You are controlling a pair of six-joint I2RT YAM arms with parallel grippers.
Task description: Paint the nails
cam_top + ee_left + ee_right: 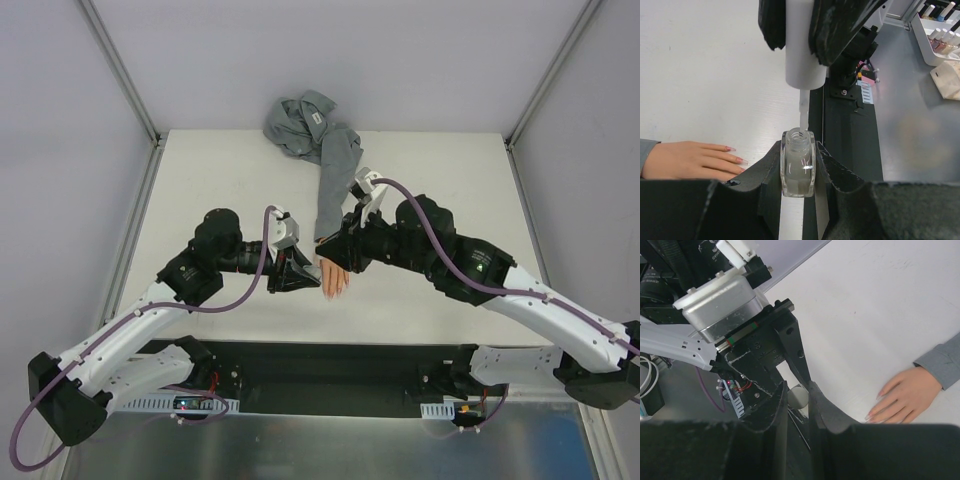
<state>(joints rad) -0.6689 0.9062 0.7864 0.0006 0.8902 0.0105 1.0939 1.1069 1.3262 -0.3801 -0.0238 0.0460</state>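
Near the nails (742, 161), left hand (798, 147) clamped the bottle (798, 175); right hand (797, 389), pinching its cap (805, 55), likely needed a straight lift.

I'm working over a white tabletop (220, 170), pale walls (350, 60) closing its far and side edges, metal posts (120, 70) rising at the far corners. Past the near edge runs a black strip (320, 365), then grey metal (330, 450).
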